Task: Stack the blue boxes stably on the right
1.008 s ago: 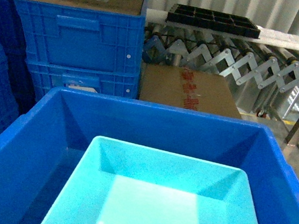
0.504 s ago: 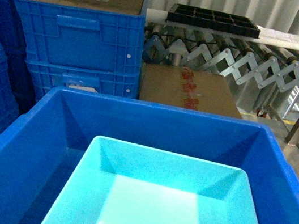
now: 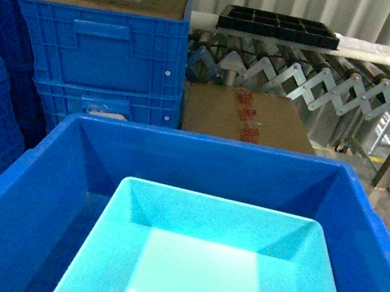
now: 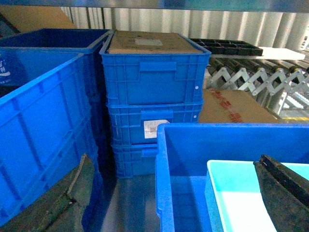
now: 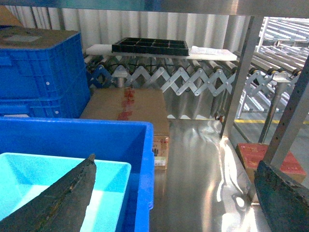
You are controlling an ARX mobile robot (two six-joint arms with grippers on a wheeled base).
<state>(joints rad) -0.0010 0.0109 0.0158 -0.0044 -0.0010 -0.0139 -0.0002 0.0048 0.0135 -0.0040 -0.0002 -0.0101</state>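
light turquoise smooth-walled plastic bin (image 3: 212,269) sitting inside large dark blue crate (image 3: 14,198) | looking light, stiff, slippery: gripping rim best | left gripper (image 4: 169,203), right gripper (image 5: 174,193) both gaping, holding nothing

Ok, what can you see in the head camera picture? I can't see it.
A light turquoise bin sits inside a big dark blue crate. Behind are stacked blue crates, a cardboard box and a roller conveyor.

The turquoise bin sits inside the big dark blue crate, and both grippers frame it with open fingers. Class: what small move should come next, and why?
Probably lower both arms and close on the turquoise bin. It lies loose in the dark blue crate, ungrasped. The left gripper has one finger over its interior, and the right gripper one finger above its interior. Both look open and hold nothing.
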